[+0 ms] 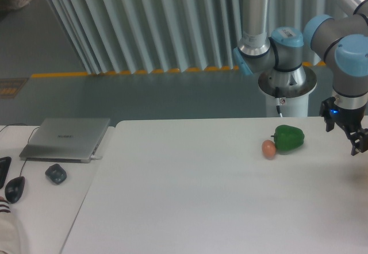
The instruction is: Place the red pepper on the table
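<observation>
The red pepper is out of view. My gripper [360, 145] hangs at the far right edge of the frame, well above the white table [190, 196], to the right of a green bell pepper. Both dark fingers show, spread wide open with nothing held between them.
A green bell pepper [288, 138] and a small orange-brown ball [268, 148] lie together on the table's back right. On the adjoining desk at the left are a grey laptop [67, 138], a dark mouse [56, 173] and another mouse [15, 188]. The robot's base [286, 84] stands behind the table.
</observation>
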Robot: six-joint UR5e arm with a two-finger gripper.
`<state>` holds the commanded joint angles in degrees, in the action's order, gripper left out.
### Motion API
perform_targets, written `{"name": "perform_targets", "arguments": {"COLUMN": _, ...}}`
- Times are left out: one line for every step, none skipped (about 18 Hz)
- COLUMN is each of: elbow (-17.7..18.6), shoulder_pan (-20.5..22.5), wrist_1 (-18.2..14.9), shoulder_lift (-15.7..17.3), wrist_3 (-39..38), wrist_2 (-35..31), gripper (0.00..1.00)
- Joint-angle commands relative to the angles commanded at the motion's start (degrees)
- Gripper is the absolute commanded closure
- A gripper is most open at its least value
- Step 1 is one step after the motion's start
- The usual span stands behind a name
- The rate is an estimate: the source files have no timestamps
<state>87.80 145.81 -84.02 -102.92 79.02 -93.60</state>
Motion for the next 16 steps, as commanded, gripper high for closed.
{"name": "perform_targets", "arguments": {"elbow": 0.17, "shoulder_pan": 0.00, "wrist_1": 0.09, "shoulder_lift": 0.26, "wrist_3": -0.44, "wrist_2": 0.00, "gripper": 0.00}}
{"name": "perform_targets", "arguments": {"elbow": 0.26, "shoulder_pan": -0.09, "wrist_1": 0.35, "shoulder_lift": 0.44, "wrist_3": -1.75, "wrist_2": 0.09, "gripper": 0.00}}
{"name": "perform_targets", "arguments": {"elbow": 0.26, "shoulder_pan": 0.00, "wrist_1": 2.35, "shoulder_lift": 0.53, "wrist_3": -3.07, "wrist_2": 0.26, "gripper": 0.00}}
{"name": "perform_targets", "arguments": {"elbow": 0.70, "shoulder_pan": 0.09, "wrist_1": 4.64, "shoulder_lift": 0.53, "wrist_3": -3.77, "wrist_2": 0.35, "gripper": 0.00}}
{"name": "perform_targets", "arguments": {"elbow": 1.40, "shoulder_pan": 0.26, "wrist_1": 6.14, "shoulder_lift": 0.62, "wrist_3": -3.87, "wrist_2": 0.61, "gripper": 0.00}}
{"name": "perform_targets", "arguments": {"elbow": 2.10, "shoulder_pan": 0.18, "wrist_1": 6.67, "shoulder_lift": 0.79, "wrist_3": -3.96, "wrist_2": 0.44, "gripper": 0.00}}
{"name": "perform_targets", "arguments": {"elbow": 2.46, "shoulder_pan": 0.09, "wrist_1": 7.03, "shoulder_lift": 0.79, "wrist_3": -3.70, "wrist_2": -0.08, "gripper": 0.00}}
{"name": "perform_targets", "arguments": {"elbow": 2.64, "shoulder_pan": 0.18, "wrist_1": 6.94, "shoulder_lift": 0.88, "wrist_3": -3.09, "wrist_2": -0.44, "gripper": 0.00}}
{"name": "perform_targets", "arguments": {"elbow": 2.81, "shoulder_pan": 0.18, "wrist_1": 6.94, "shoulder_lift": 0.88, "wrist_3": -3.08, "wrist_2": -1.40, "gripper": 0.00}}
{"name": "perform_targets", "arguments": {"elbow": 3.07, "shoulder_pan": -0.17, "wrist_1": 6.94, "shoulder_lift": 0.79, "wrist_3": -3.60, "wrist_2": -3.49, "gripper": 0.00}}
{"name": "perform_targets", "arguments": {"elbow": 3.08, "shoulder_pan": -0.17, "wrist_1": 6.86, "shoulder_lift": 0.79, "wrist_3": -4.04, "wrist_2": -4.73, "gripper": 0.00}}
{"name": "perform_targets", "arguments": {"elbow": 2.99, "shoulder_pan": -0.09, "wrist_1": 6.86, "shoulder_lift": 0.79, "wrist_3": -4.22, "wrist_2": -4.22, "gripper": 0.00}}
{"name": "perform_targets", "arguments": {"elbow": 2.99, "shoulder_pan": 0.00, "wrist_1": 6.86, "shoulder_lift": 0.88, "wrist_3": -4.22, "wrist_2": -4.31, "gripper": 0.00}}
{"name": "perform_targets", "arguments": {"elbow": 2.47, "shoulder_pan": 0.35, "wrist_1": 6.86, "shoulder_lift": 0.71, "wrist_3": -4.31, "wrist_2": -4.65, "gripper": 0.00}}
{"name": "perform_targets", "arguments": {"elbow": 2.29, "shoulder_pan": 1.92, "wrist_1": 6.86, "shoulder_lift": 0.79, "wrist_3": -4.40, "wrist_2": -4.75, "gripper": 0.00}}
{"name": "perform_targets", "arguments": {"elbow": 2.11, "shoulder_pan": 3.33, "wrist_1": 6.94, "shoulder_lift": 0.79, "wrist_3": -4.48, "wrist_2": -4.57, "gripper": 0.00}}
